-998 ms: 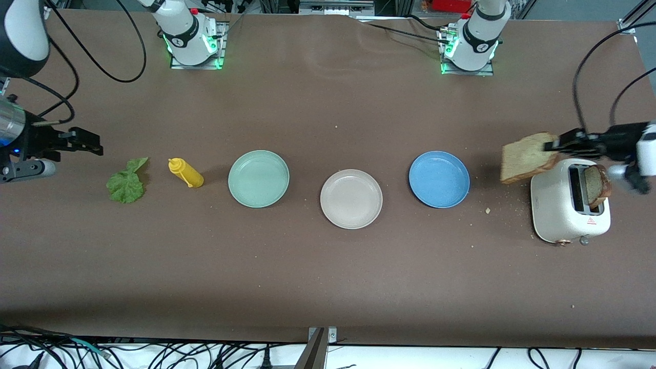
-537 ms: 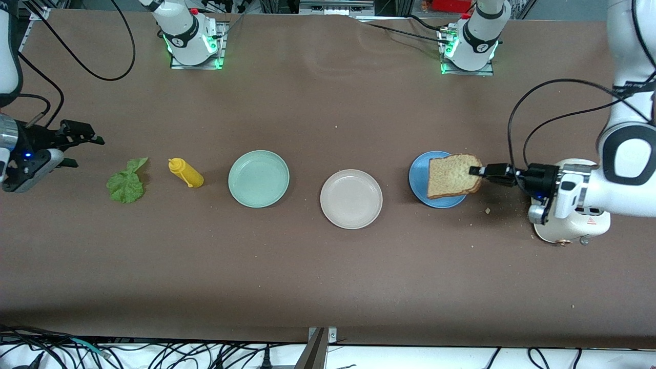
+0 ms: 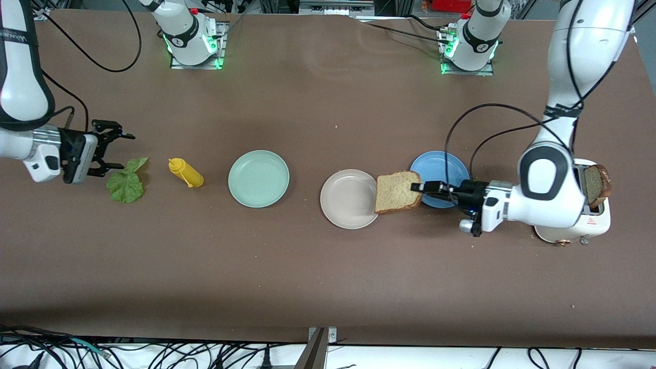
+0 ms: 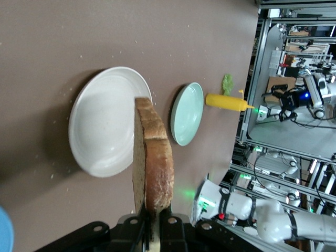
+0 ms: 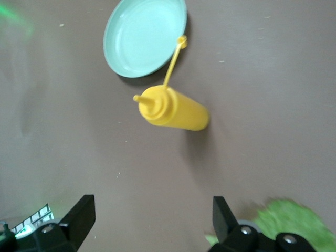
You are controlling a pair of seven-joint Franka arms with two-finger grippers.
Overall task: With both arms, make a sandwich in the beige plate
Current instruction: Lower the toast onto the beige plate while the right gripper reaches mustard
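A brown table carries everything, with the two white jointed arms reaching in from its ends. The white two-slot toaster stands at the left arm's end, a dark-crusted slice of bread standing up out of one slot.

Three round shallow plates lie in a row: the mint-green plate toward the right arm's end, the off-white beige plate in the middle, slightly nearer the front camera, and the blue plate toward the left arm's end.

The left gripper is clamped on one edge of a square slice of wheat toast, pale tan and porous on its face with a darker brown crust. The slice hangs over the gap between the beige and blue plates, overlapping the beige plate's rim; in the left wrist view it shows edge-on.

The right gripper hovers with its fingers spread wide over the table just beside a ruffled green lettuce leaf. A yellow squeeze bottle stands upright between the leaf and the mint-green plate.
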